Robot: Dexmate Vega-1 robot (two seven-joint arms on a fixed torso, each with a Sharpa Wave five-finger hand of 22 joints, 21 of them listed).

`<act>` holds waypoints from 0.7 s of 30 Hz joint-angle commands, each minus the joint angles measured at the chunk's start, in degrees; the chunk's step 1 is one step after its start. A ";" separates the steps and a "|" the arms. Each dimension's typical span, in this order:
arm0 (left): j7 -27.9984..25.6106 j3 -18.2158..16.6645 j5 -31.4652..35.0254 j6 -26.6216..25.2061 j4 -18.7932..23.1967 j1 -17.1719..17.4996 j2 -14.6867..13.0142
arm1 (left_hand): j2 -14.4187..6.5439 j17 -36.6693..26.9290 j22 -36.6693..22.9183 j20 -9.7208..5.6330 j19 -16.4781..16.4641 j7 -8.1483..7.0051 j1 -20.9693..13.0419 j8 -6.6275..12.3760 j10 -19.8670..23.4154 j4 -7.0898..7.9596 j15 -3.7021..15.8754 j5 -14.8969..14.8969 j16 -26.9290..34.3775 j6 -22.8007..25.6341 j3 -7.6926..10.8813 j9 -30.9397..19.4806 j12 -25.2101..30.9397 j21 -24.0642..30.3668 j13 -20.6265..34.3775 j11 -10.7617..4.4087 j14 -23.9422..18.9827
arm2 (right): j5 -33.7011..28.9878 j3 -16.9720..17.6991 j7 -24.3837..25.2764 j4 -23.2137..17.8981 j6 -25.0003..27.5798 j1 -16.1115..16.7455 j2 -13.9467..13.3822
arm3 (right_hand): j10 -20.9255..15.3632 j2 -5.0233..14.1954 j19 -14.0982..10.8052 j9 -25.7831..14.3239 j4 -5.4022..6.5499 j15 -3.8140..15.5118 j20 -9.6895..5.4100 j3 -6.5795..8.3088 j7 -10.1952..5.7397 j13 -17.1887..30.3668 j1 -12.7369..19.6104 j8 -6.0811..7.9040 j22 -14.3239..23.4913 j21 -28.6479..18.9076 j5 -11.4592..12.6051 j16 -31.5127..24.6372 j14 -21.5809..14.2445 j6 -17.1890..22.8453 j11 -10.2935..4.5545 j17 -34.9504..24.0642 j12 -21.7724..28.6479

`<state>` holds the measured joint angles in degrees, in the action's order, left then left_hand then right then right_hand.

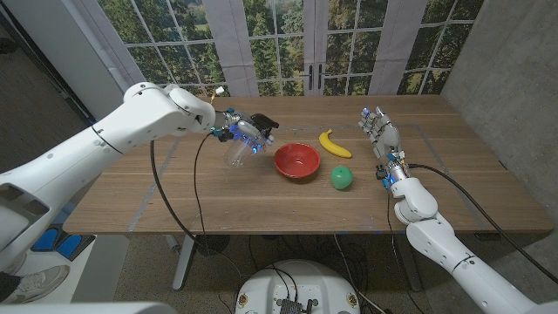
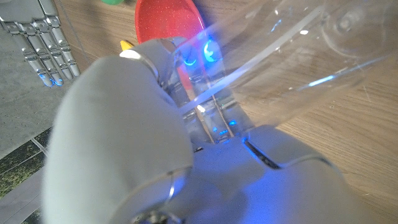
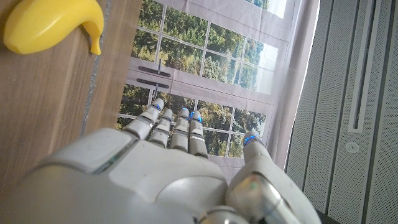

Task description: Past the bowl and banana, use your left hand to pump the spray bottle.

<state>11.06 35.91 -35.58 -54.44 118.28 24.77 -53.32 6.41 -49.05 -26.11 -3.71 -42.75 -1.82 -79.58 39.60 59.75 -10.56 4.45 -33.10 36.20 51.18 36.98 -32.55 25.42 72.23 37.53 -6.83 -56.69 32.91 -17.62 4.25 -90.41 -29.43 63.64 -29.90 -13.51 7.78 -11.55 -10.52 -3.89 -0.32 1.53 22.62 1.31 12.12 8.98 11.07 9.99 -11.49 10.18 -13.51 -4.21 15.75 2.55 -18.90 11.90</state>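
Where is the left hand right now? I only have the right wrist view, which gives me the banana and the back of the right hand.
Observer: In the head view, the left hand is at the clear spray bottle, gripping its top.
Operator: What sits between that bottle and my banana?
Observer: A red bowl, just to the bottle's right. The banana lies beyond it.
Operator: Anything else near the bowl?
Observer: A green ball, in front of the banana on the robot's side.
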 commanded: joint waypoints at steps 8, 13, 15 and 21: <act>-0.26 0.48 -2.04 -1.26 -4.71 -1.57 3.88 | -11.47 -9.24 -9.65 -8.79 1.46 3.36 -13.33 4.39 -5.82 0.11 6.28 3.18 6.31 4.15 -2.25 -8.14 -0.40 18.11 5.94 -1.41 -0.49 | 0.58 0.07 0.38 1.40 0.81 -0.84 0.34 | -0.34 0.45 -0.47 -0.08 -0.27 -0.34 -0.08 0.22 0.68 0.21 -0.54 0.18 0.18 -0.09 0.09 -0.27 -0.23 0.70 0.09 0.03 0.24; -0.44 1.37 -1.72 -1.81 -5.07 -2.45 4.03 | -13.04 -12.64 -13.01 -8.86 2.90 3.98 -14.71 9.96 -5.21 0.22 5.63 5.75 8.11 5.01 -5.22 -17.03 -0.75 17.69 6.75 -1.66 2.65 | 0.85 -0.02 -0.05 2.06 0.84 -1.25 0.41 | -0.37 0.49 -0.47 -0.08 -0.29 -0.30 -0.07 0.24 0.89 0.21 -0.53 0.18 0.19 -0.09 0.09 -0.27 -0.21 0.74 0.11 0.03 0.24; -1.09 1.18 -1.84 -1.99 -4.98 -2.29 4.18 | -13.39 -13.72 -14.12 -8.82 3.07 4.14 -15.19 12.16 -4.20 0.18 5.49 6.43 8.53 4.80 -5.94 -20.75 -0.55 17.74 6.98 -1.84 3.81 | 0.92 -0.05 -0.02 2.25 0.89 -1.39 0.51 | -0.41 0.50 -0.47 -0.08 -0.29 -0.25 -0.09 0.25 0.91 0.21 -0.53 0.19 0.19 -0.09 0.09 -0.27 -0.21 0.75 0.12 0.03 0.25; -1.45 2.55 -0.42 -2.44 -4.45 -3.32 3.98 | -13.89 -14.79 -15.63 -8.85 3.50 4.37 -15.71 14.30 -1.47 0.13 5.05 7.44 9.27 6.23 -6.73 -23.50 1.30 17.72 8.74 -2.36 4.58 | 1.21 -0.04 -0.38 2.69 0.86 -1.76 0.54 | -0.40 0.54 -0.45 -0.08 -0.30 -0.31 -0.11 0.27 0.99 0.21 -0.53 0.22 0.19 -0.08 0.09 -0.27 -0.21 0.87 0.11 0.04 0.25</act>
<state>10.51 37.14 -36.87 -56.10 114.02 22.59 -49.79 7.07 -50.18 -26.12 -3.71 -39.60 -0.37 -80.25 52.99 56.57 -10.33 7.28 -26.09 42.17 53.87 30.61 -54.86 25.61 73.60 45.28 -8.88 -52.46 33.63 -17.65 4.33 -88.59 -28.69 62.52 -29.51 -13.51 7.78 -11.55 -10.52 -3.88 -0.32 1.53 22.62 2.04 12.12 8.98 11.07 9.99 -11.49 10.18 -13.50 -4.21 16.47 2.55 -18.90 11.90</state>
